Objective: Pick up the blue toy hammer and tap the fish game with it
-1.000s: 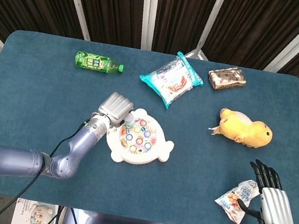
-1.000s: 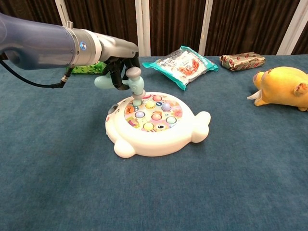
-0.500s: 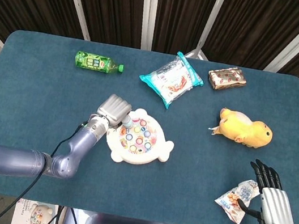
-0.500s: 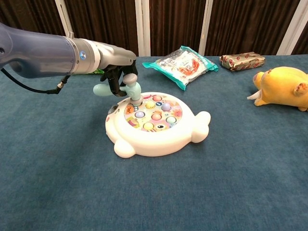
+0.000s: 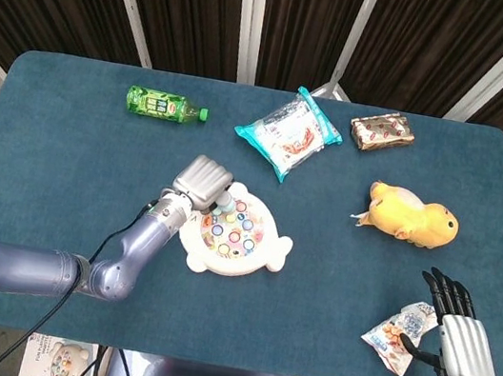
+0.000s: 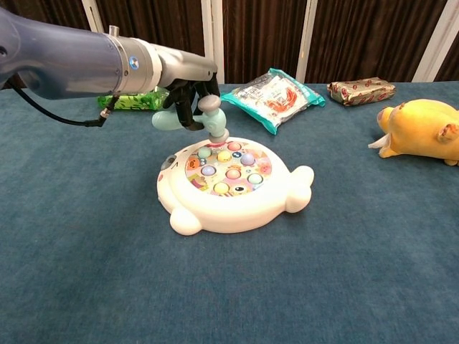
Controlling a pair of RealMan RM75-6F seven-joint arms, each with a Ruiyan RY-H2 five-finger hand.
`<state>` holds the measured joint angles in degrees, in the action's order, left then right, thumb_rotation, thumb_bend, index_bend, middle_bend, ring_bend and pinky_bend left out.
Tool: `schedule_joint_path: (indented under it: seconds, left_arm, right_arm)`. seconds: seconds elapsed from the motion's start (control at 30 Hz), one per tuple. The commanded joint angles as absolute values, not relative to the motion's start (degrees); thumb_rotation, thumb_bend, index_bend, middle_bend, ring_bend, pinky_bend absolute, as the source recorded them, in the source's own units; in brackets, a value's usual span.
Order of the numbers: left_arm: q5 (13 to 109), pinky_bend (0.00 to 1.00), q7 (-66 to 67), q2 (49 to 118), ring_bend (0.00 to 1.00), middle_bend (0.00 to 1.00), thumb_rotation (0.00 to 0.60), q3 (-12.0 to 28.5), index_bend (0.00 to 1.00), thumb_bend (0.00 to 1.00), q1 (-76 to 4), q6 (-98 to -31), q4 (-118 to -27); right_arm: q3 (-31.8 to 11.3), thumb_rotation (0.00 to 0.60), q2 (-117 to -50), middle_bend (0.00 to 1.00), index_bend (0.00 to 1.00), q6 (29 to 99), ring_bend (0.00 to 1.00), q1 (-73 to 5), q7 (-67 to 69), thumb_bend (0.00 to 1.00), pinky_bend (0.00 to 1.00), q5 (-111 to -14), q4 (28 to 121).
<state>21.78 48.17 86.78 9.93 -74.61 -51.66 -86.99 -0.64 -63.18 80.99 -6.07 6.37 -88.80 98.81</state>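
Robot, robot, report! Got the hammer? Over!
Left hand gripping the pale blue plastic toy hammer. Hammer head just above the white fish-shaped game board. Right hand open beside small snack packet. Nothing blocking.

The left arm reached in from the table's near-left corner, its forearm slanting toward the middle. The left hand point(image 6: 188, 97) hung above the table, back upward in the head view, dark fingers point(image 6: 179, 107) curled under and closed around the blue toy hammer point(image 6: 212, 119), whose head pointed down. The right hand point(image 5: 458, 338) hovered near the table's near-right corner, palm down, its dark fingers point(image 5: 444, 290) stretched forward and slightly spread, the thumb beside a snack packet point(image 5: 396, 334).
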Motion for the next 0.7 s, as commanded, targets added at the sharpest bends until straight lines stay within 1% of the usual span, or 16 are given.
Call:
schedule_joint_path:
  seconds: [0.03, 0.7]
  left_arm:
    - [21.36, 0.62, 48.47, 86.94, 0.49, 0.53, 0.6, 9.99, 0.66, 0.71, -75.11, -51.64, -87.08]
    - [17.43, 0.62, 50.72, 89.18, 0.49, 0.53, 0.6, 7.44, 0.66, 0.71, -77.38, -50.3, -84.77]
  right_arm:
    - [-0.64, 0.6, -63.15, 0.0, 0.0, 81.0, 0.0, -6.05, 6.44, 0.22, 0.0, -88.79, 98.81]
    - [-0.64, 0.6, -62.87, 0.0, 0.0, 80.86, 0.0, -6.07, 7.23, 0.22, 0.0, -88.72, 98.94]
